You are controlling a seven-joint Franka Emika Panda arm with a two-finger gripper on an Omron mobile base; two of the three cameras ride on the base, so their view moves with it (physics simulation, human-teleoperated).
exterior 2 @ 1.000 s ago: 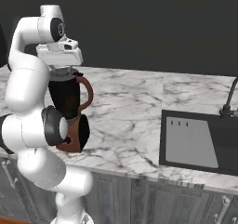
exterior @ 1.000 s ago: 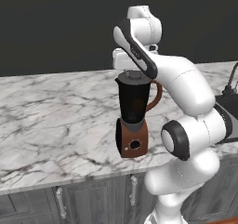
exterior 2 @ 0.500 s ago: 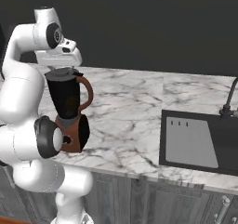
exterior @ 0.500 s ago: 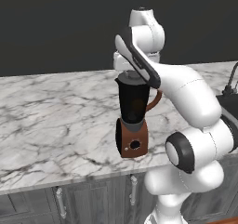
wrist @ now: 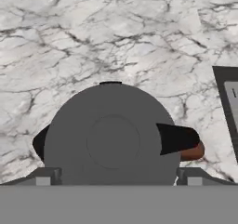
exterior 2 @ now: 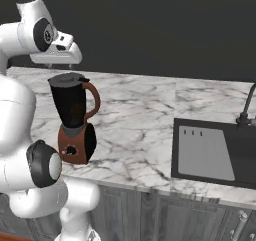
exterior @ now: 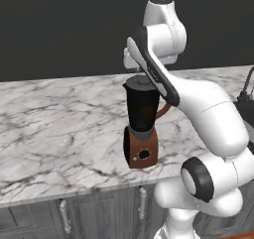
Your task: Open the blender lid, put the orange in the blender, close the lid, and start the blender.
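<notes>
Now blender lid (wrist: 111, 139) sits on the blender (exterior: 142, 129), directly below the gripper (wrist: 116, 175), jaws spread, holding nothing. Likely only starting the dial remains.

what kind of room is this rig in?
A rendered kitchen, by the look of it: a marble counter over grey cabinet doors, a dark sink with its faucet, and a blender standing on the counter.

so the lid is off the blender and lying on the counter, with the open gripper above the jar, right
Not quite. The lid is on the blender, covering the jar's rim, not lying on the counter; the hand view shows it best. The rest holds: the gripper is open above the jar.
</notes>
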